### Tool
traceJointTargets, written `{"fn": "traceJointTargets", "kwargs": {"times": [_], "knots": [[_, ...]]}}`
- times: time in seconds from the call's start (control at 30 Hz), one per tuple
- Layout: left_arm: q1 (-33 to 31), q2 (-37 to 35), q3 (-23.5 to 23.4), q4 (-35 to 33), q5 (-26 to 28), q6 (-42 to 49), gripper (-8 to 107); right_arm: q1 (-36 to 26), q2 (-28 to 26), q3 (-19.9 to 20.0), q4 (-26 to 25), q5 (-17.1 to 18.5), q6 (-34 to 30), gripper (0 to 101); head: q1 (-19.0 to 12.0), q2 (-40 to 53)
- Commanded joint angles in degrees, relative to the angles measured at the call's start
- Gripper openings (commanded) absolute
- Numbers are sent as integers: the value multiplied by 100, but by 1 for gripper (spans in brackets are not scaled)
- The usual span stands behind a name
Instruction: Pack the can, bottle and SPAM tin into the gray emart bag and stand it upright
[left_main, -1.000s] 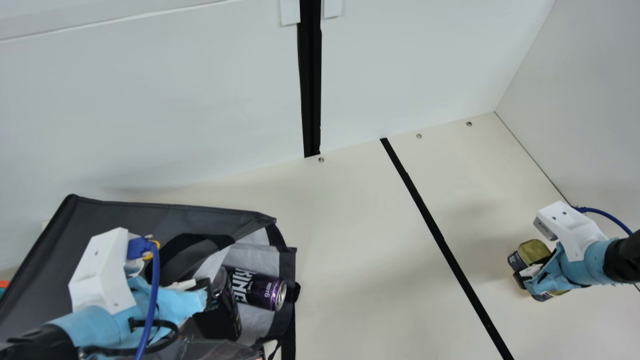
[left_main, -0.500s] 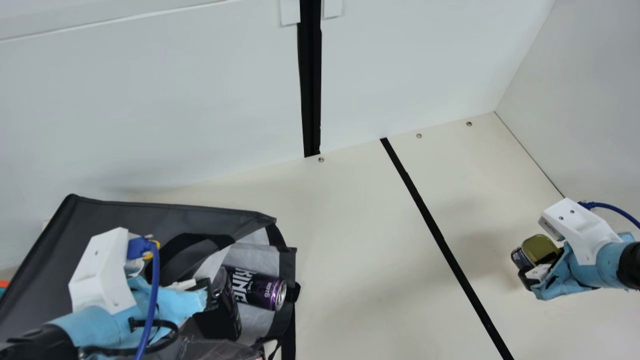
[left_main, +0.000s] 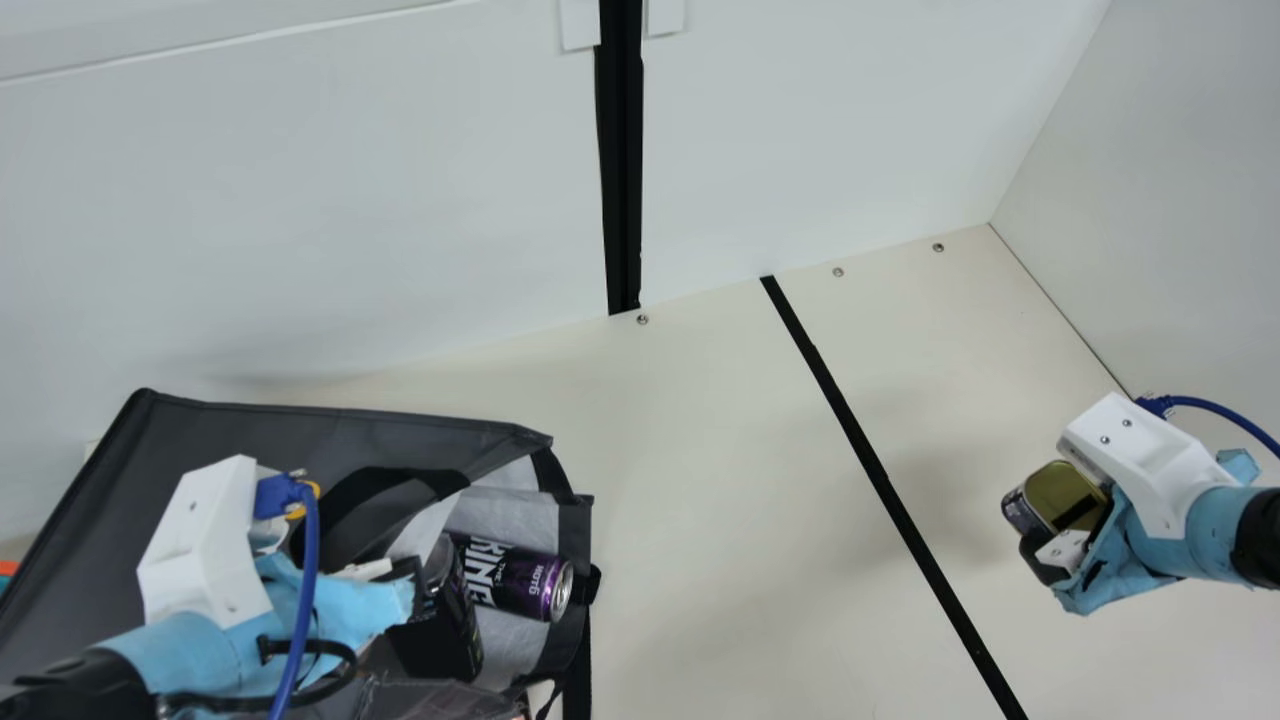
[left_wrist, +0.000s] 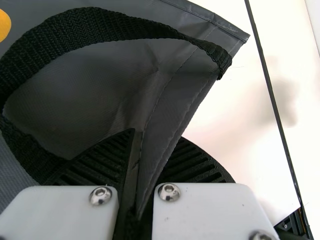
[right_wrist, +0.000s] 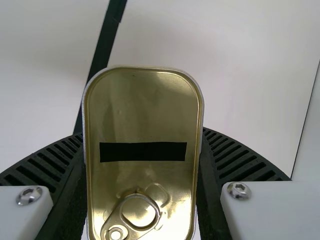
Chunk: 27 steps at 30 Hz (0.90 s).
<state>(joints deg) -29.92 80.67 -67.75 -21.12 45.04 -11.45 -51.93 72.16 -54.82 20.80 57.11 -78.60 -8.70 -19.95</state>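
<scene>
My left gripper (left_main: 412, 580) is at the mouth of the gray bag (left_main: 230, 430), which lies on its side at the left. In the left wrist view, my left gripper (left_wrist: 142, 165) is shut on a fold of the bag's gray fabric (left_wrist: 172, 105), near a black strap. The purple can (left_main: 530, 583) lies on the pale lining in the bag's mouth. On the right, my right gripper (left_main: 1080, 540) holds the SPAM tin (left_main: 1065, 495) above the table. In the right wrist view, my right gripper (right_wrist: 142, 170) clasps the tin (right_wrist: 142, 115) from both sides, its gold pull-tab lid facing the camera.
A black tape line (left_main: 870, 460) runs across the cream table (left_main: 720, 500) between the bag and my right arm. White walls (left_main: 330, 220) stand behind and at the right. A black strap (left_main: 577, 660) hangs from the bag's mouth near the front.
My right gripper has lifted with the SPAM tin, first shifting slightly right, then back to the left. My left arm, the bag and the can have kept still.
</scene>
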Motion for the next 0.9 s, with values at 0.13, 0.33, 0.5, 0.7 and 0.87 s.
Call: {"fn": "traceJointTargets", "kwargs": {"times": [0.13,0.33,0.5,0.7,0.87], "knots": [[0,0,0,0,0,0,-8,266,-258,77,-27,83,28,0,-130,-5],[0,0,0,0,0,0,-8,610,-508,149,-96,140,77,0,-130,-5],[0,0,0,0,0,0,-8,957,-698,193,-165,214,134,0,-130,-5],[0,0,0,0,0,0,-8,1356,-864,209,-239,298,254,0,-130,-5],[0,0,0,0,0,0,-8,1682,-985,234,-283,387,349,0,-130,-5]]}}
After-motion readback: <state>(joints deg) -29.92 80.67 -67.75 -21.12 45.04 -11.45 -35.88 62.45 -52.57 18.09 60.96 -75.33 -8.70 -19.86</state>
